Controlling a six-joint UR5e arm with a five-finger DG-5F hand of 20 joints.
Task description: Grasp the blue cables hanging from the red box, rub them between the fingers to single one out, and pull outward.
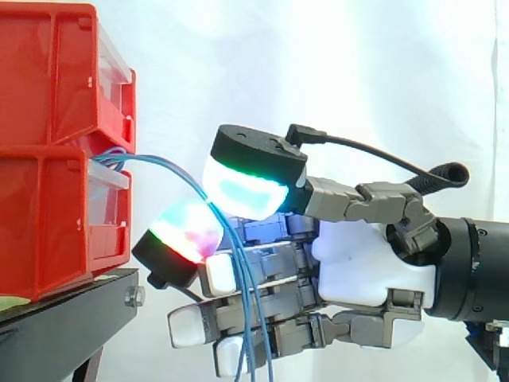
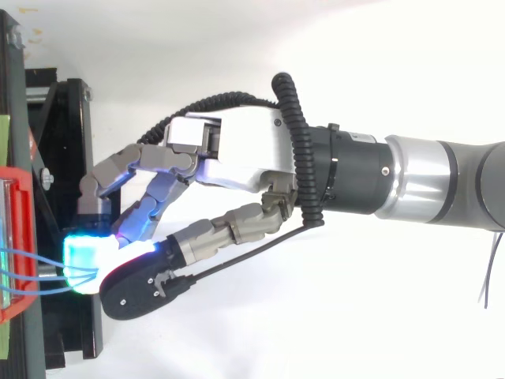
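Several thin blue cables (image 1: pixel 171 169) come out of the gap between the two stacked red bins (image 1: pixel 48 215). They arch to the right and then hang down past the hand (image 1: pixel 366 263). The hand reaches in from the right. Its thumb pad, glowing cyan and green, and a finger pad, glowing red and green, are pressed together on the cables at the top of their drop. Its other fingers stretch out straight below, behind the hanging strands. From above, the cables (image 2: pixel 31 272) run from the red bin (image 2: pixel 17 237) into the glowing pads of the hand (image 2: pixel 245 150).
The bins rest on a black stand (image 1: pixel 64 318), whose frame (image 2: pixel 71 126) lies just under the fingertips. A white curtain hangs behind. The arm's grey wrist comes in from the right edge. Open room lies to the right of the stand.
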